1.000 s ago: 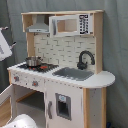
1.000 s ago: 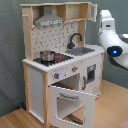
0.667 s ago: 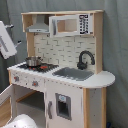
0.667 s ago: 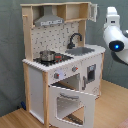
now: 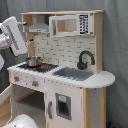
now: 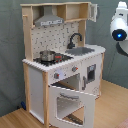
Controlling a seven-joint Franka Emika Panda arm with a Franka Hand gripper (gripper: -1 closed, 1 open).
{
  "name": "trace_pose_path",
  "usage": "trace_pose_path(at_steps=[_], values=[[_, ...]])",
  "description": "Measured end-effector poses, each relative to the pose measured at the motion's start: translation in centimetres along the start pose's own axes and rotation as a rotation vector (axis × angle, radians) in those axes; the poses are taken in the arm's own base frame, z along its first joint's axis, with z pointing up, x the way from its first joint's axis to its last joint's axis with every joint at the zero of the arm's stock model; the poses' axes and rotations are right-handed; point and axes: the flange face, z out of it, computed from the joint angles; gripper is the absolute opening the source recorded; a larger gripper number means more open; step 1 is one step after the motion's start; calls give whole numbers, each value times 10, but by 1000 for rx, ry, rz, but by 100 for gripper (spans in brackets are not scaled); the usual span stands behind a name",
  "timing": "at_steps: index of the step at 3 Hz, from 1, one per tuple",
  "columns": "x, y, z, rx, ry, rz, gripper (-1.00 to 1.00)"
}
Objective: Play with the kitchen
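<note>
1. Tool: it is open, because in the first exterior view its two fingers are seen spread apart.
2. In the first exterior view the arm stands at the first exterior view's left edge, above and just beside the hob (image 5: 36, 66) end of the kitchen (image 5: 65, 75), apart from it.
3. In the second exterior view the arm (image 6: 120, 27) is at the second exterior view's right edge, well above the counter (image 6: 100, 49) and clear of the upper shelf.
4. Free room is there between the arm and the sink (image 6: 79, 51) side; the faucet (image 6: 75, 39) rises in the middle of the counter.
5. Low in front, the oven door (image 6: 70, 104) hangs open and takes the room before the kitchen.
6. A small steel pot (image 6: 46, 55) sits on the hob.
7. The microwave door (image 5: 69, 25) on the upper shelf looks shut in the first exterior view, but the second exterior view shows it swung open.
8. Compared with one second ago, the arm is higher and more toward the picture edge in the second exterior view; the kitchen and the pot did not move.
</note>
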Motion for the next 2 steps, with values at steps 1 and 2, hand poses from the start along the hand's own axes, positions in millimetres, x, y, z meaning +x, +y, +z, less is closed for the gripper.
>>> trace_pose_path(at_steps=[1,2], values=[[-22,14,41,-44,-115,37,100],[-42,13,92,-69,-206,39,100]])
